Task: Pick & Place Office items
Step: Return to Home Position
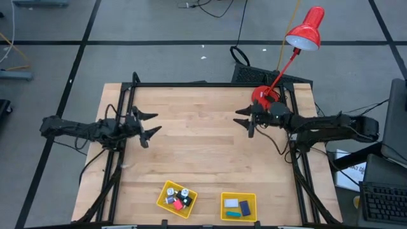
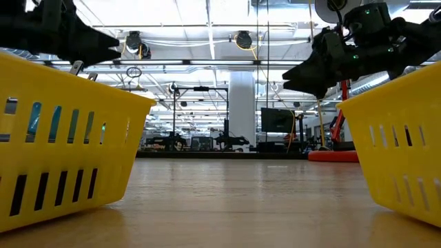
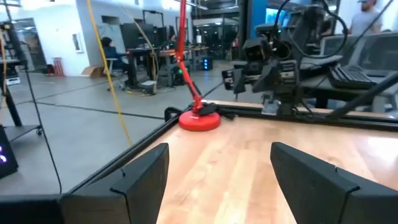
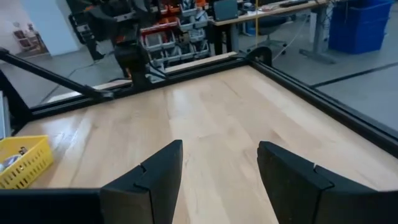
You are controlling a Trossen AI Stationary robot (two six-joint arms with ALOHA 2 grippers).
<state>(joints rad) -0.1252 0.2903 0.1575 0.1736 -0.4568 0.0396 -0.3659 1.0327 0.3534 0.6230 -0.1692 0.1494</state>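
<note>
I'm homing arms: left pincer, right pincer open, empty; items binned; next, park.

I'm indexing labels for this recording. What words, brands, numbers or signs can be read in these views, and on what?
No text can be read in any view.
White sheet on the floor: dark print, too small to read.
Wall notice in the room behind: blurred, unreadable.
Office items in the yellow bins: no legible marks.
</note>
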